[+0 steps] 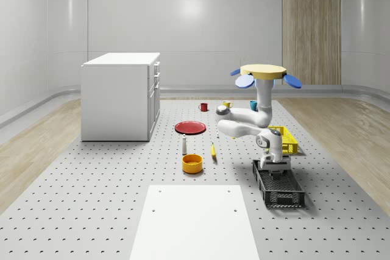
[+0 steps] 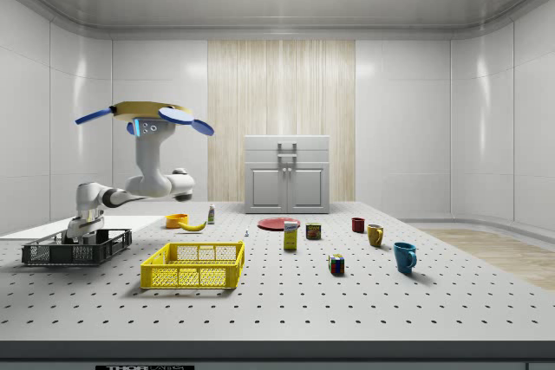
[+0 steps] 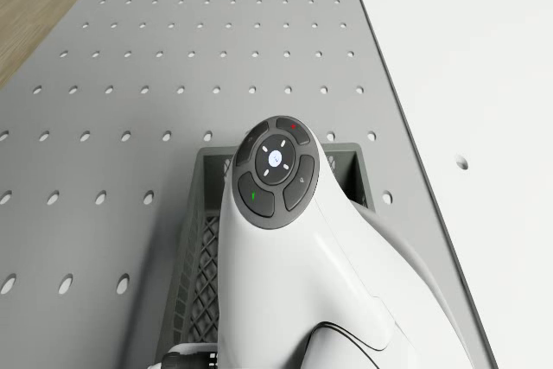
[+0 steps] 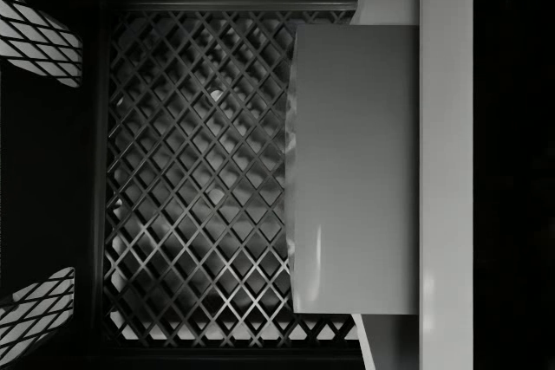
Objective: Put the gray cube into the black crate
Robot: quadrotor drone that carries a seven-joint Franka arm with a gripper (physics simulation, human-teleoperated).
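gray cube [image 4: 355,171] upright, over black crate [image 4: 191,214]

The black crate [image 1: 279,188] looks like matt lattice plastic, the gray cube [image 4: 355,171] smooth, perhaps faintly glossy.

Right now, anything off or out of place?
Nothing stands out. The drone hovers near the black crate, gripper lowered into it with the gray cube against a finger. Table items sit tidy.
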